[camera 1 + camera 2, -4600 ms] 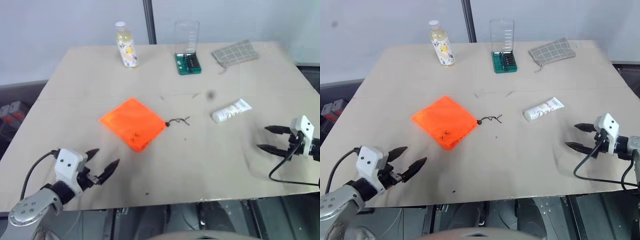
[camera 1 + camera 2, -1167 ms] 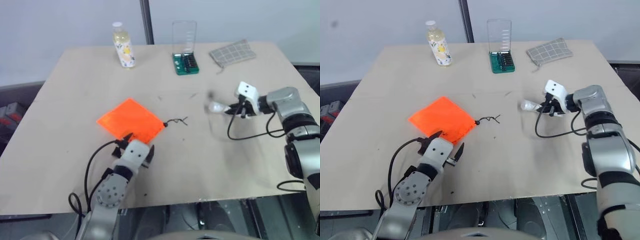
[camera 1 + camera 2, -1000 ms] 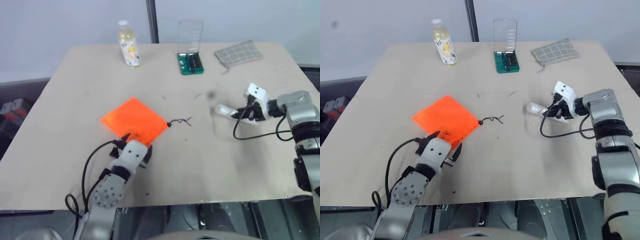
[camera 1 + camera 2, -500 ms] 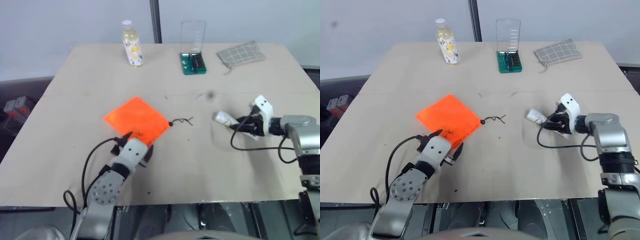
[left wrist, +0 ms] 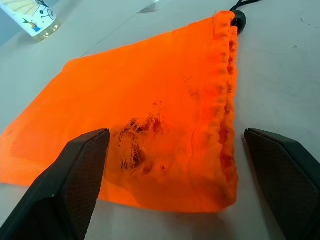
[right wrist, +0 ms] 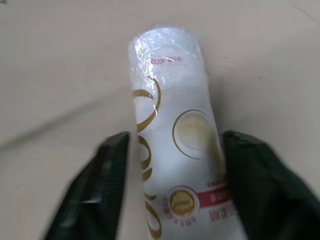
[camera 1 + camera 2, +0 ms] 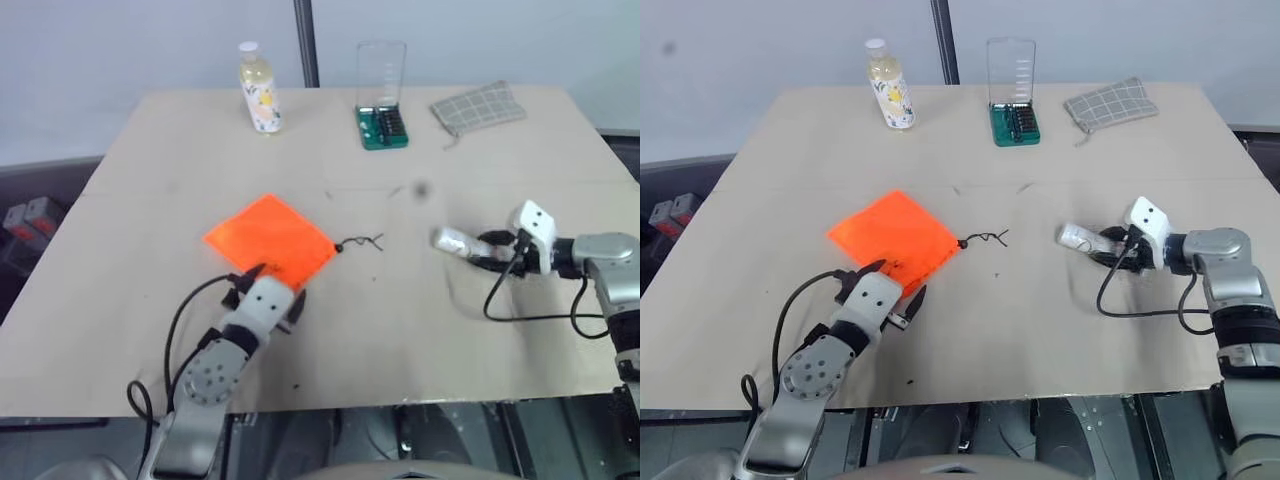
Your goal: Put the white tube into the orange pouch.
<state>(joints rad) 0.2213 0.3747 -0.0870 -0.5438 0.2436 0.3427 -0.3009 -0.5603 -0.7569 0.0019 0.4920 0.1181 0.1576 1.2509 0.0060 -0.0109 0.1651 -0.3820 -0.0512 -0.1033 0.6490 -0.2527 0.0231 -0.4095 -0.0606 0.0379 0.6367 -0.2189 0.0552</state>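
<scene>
- Right claw (image 7: 1110, 244) stands with its two black fingers (image 6: 95, 195) spread, one on each side of the tube (image 7: 1080, 238), with a slim gap between each finger and the tube.
- The tube lies on the table (image 7: 1040, 320) between those fingers; its long axis runs along the claw's own line, the free end pointing away from the claw toward the pouch (image 7: 892, 236).
- Tube print, seen from the right wrist: gold curved lettering, a gold ring, a small round gold seal, a red band with tiny characters I cannot read, and small red digits near the far end, not legible.
- Left claw (image 7: 883, 284) is wide open, its fingers (image 5: 65, 185) level over the pouch's near edge, apart from the fabric.
- The pouch lies flat, well to the left of the tube; its dark cord (image 7: 985, 238) trails from the corner toward the tube.
</scene>
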